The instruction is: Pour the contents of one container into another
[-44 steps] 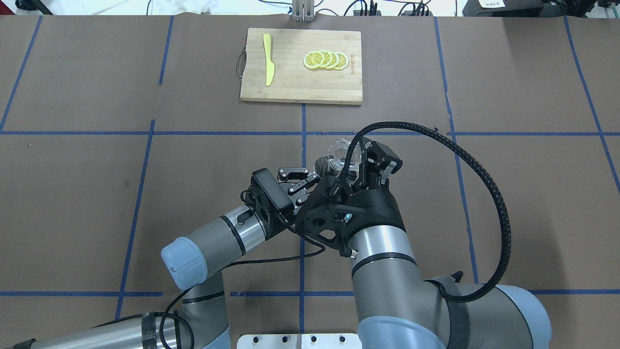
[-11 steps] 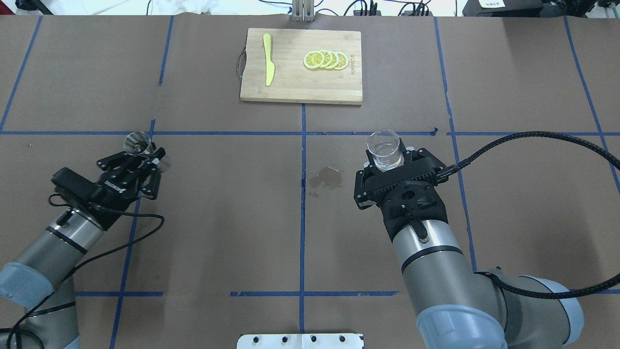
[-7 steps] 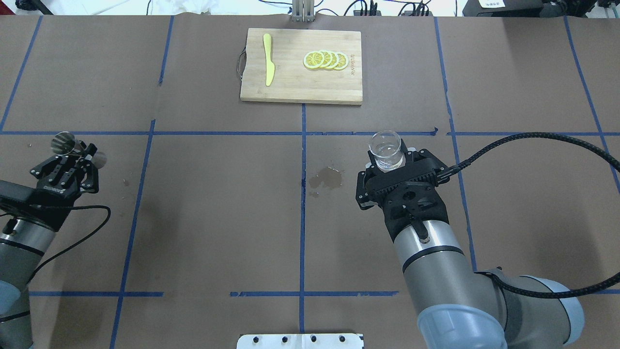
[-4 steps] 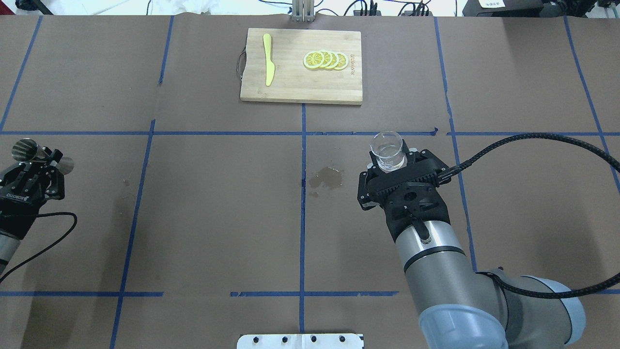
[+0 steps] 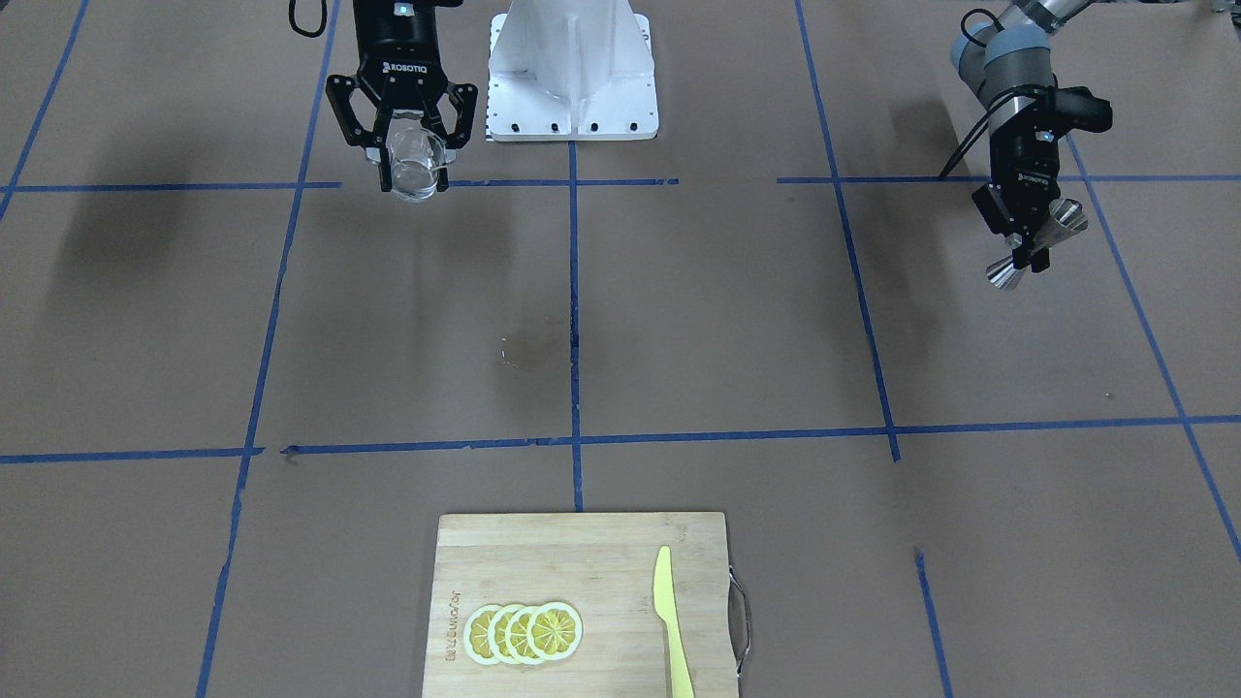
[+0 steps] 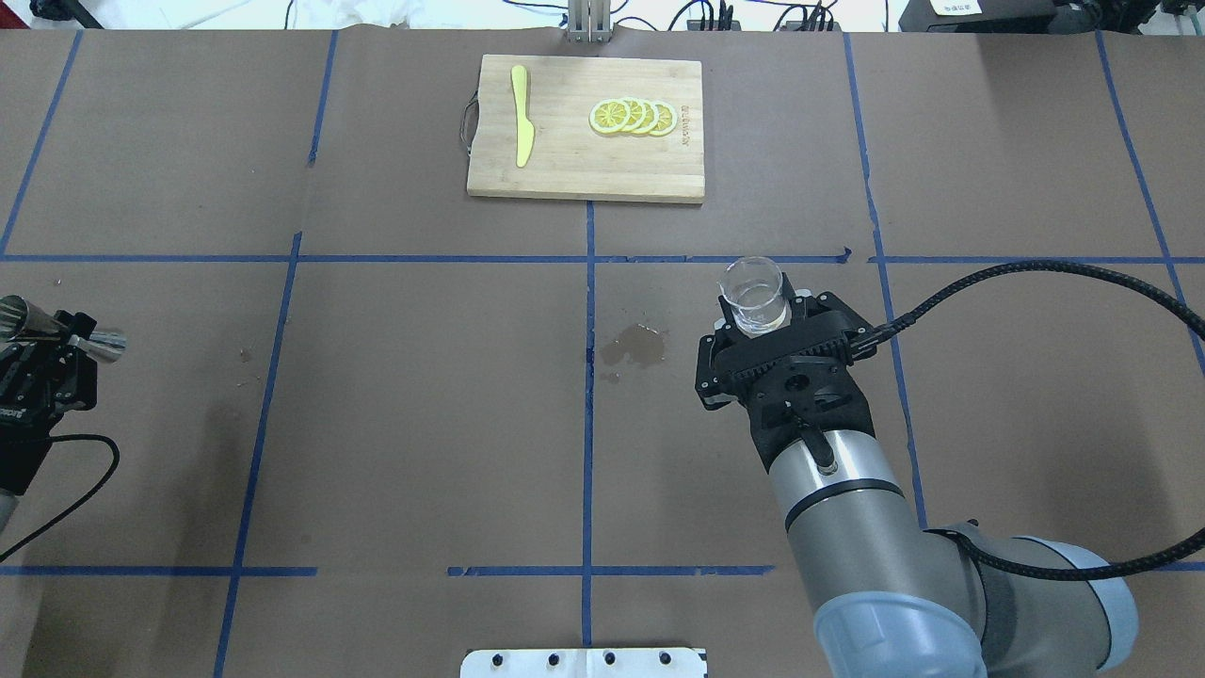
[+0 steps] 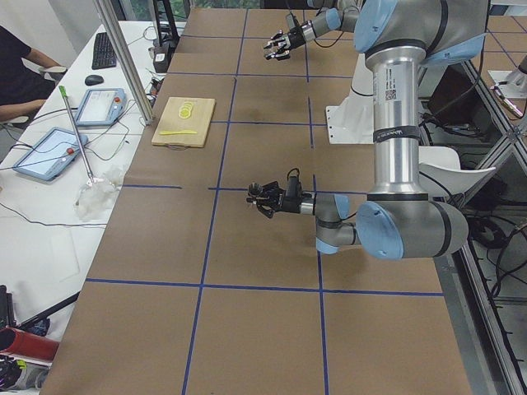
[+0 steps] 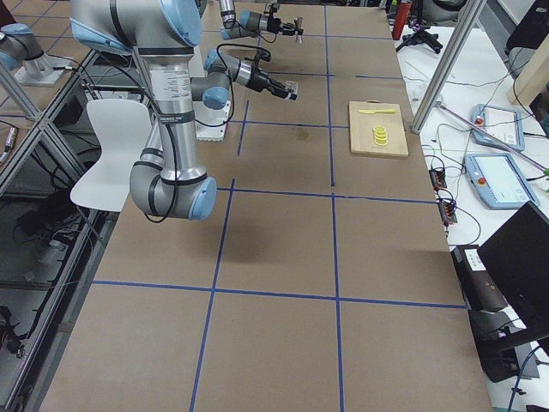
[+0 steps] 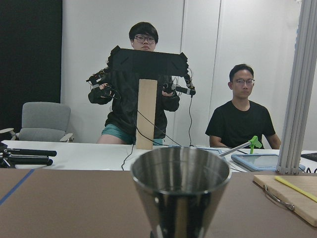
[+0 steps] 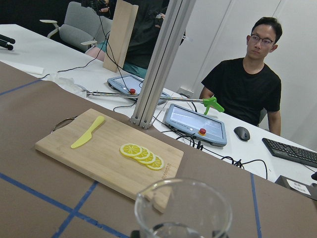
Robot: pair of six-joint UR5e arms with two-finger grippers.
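Observation:
The clear glass cup (image 6: 751, 285) stands upright right of centre, with my right gripper (image 6: 761, 316) shut on its lower part. Its rim fills the bottom of the right wrist view (image 10: 183, 210). Facing the robot, the cup (image 5: 417, 174) hangs in that gripper (image 5: 412, 153) above the table. The steel jigger (image 6: 105, 345) is at the far left edge, held at its waist by my shut left gripper (image 6: 56, 331). Its upper cone (image 9: 181, 191) looks upright in the left wrist view. From the front, the jigger (image 5: 1065, 219) sits in the left gripper (image 5: 1030, 244).
A dark wet stain (image 6: 635, 345) marks the brown paper near the centre line. At the far side lies a wooden cutting board (image 6: 574, 174) with a yellow knife (image 6: 521, 115) and lemon slices (image 6: 633, 116). Operators sit beyond the table's far edge.
The arms have separated from the centre. My left arm carried the jigger steadily left to the top view's edge. The right gripper with the cup has barely moved in the last second.

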